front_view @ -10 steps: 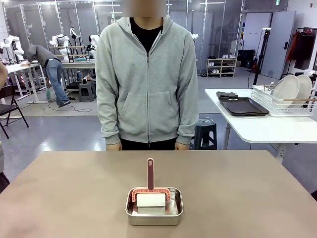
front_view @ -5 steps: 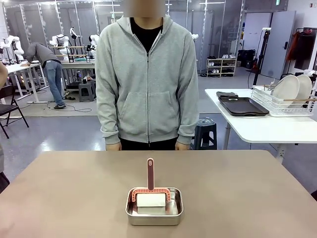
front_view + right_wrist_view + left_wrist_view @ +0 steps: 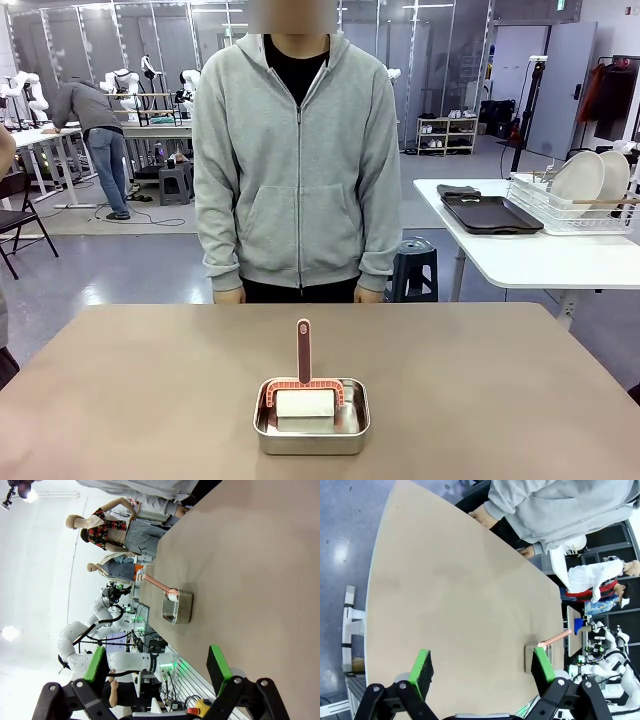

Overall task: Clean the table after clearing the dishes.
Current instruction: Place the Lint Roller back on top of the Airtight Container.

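Worktop [image 3: 150, 390], tan and matte, spans the front view from edge to edge. Near its front edge, at the middle, sits a small steel pan [image 3: 312, 428]. Inside the pan is a white block [image 3: 305, 404] with a reddish-brown frame around it, and a reddish handle [image 3: 303, 350] rising upright from the frame.

A person in a grey zip hoodie [image 3: 297, 160] stands at the far side, arms down, hands just behind the far edge.

To the right, well apart, is a white table [image 3: 520, 260]. On it lie dark trays [image 3: 488, 212] and, beside them, a white wire rack [image 3: 570, 212] holding two white plates [image 3: 590, 178] on edge.

In the left wrist view, the left gripper [image 3: 480, 666] hovers above bare worktop, its jaws wide apart with nothing between them. The pan and handle show small near its right finger, farther off.

In the right wrist view, the right gripper [image 3: 157, 666] also has its jaws spread wide and holds nothing. The pan [image 3: 178, 606] lies farther along the worktop, handle pointing away from it.
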Tool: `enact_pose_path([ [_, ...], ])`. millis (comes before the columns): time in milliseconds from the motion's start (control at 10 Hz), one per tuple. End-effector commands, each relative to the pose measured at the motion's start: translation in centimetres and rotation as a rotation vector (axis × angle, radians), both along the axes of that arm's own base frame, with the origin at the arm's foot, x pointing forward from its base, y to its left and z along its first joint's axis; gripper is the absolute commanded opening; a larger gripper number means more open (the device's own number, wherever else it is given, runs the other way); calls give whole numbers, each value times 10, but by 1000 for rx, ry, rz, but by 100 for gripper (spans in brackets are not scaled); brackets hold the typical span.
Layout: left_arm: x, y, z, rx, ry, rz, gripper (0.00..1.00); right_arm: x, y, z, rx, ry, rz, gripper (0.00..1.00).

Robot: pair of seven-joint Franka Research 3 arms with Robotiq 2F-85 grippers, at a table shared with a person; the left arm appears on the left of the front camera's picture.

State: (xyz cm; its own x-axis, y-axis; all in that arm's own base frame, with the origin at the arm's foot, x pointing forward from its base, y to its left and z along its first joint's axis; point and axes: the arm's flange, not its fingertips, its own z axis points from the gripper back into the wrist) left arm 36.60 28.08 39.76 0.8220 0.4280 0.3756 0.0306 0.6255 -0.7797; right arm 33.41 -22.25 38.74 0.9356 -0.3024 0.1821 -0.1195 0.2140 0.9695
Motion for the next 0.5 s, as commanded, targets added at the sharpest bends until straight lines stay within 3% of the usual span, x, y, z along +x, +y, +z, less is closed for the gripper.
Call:
enact_pose_path([
  [0, -1, 3, 1, 6, 2, 2, 100, -1, 0, 3, 0, -5, -1, 100],
  [400, -1, 3, 1, 6, 2, 2, 100, -1, 0, 3, 0, -5, -1, 100],
])
